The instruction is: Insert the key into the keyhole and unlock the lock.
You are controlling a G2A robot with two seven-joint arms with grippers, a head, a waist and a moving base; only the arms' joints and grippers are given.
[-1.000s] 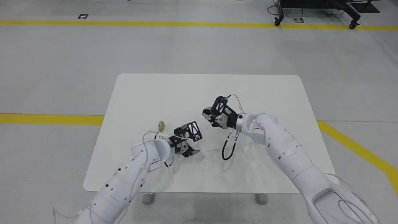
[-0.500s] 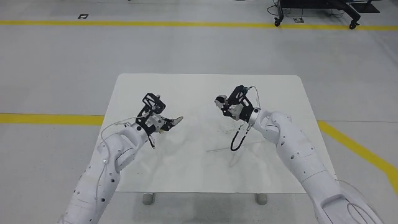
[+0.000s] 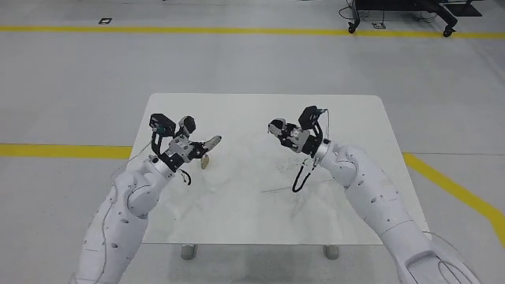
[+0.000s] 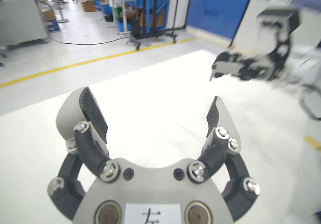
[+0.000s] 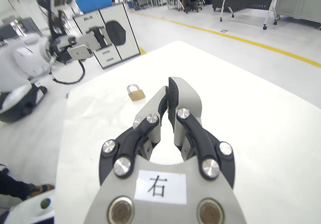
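**Figure — Padlock free on the table, one claw wide, one pressed shut**

Read the top view from left to right. Your left gripper (image 4: 150, 94) hangs at about 9 o'clock from the middle of the table (image 3: 260, 213). Its jaws are spread wide and empty, and it points toward about 2 o'clock. The padlock (image 5: 136, 93) lies flat on the table just beside it, at roughly its 5 o'clock, with the shackle shut. Its brass body appears nearer the right arm than the shackle is. Your right gripper (image 5: 168, 84) hangs near 1 o'clock from the table's middle, well apart from the padlock. Its pads (image 5: 172, 99) are pressed together, and no key can be made out between them.

The step in hand is probably bringing the left gripper to meet the right one, while the padlock stays on the table. Later, take the padlock across the flat faces of the body, not by the shackle, which must be free to spring open. Grip mid-body and leave the keyhole end bare and turned toward 3 o'clock — that gives the right arm one straight line of entry. The body looks small and smooth, so expect it to skid if one pad touches first. Centre the jaws before closing, and settle where the key is before you commit the right arm.
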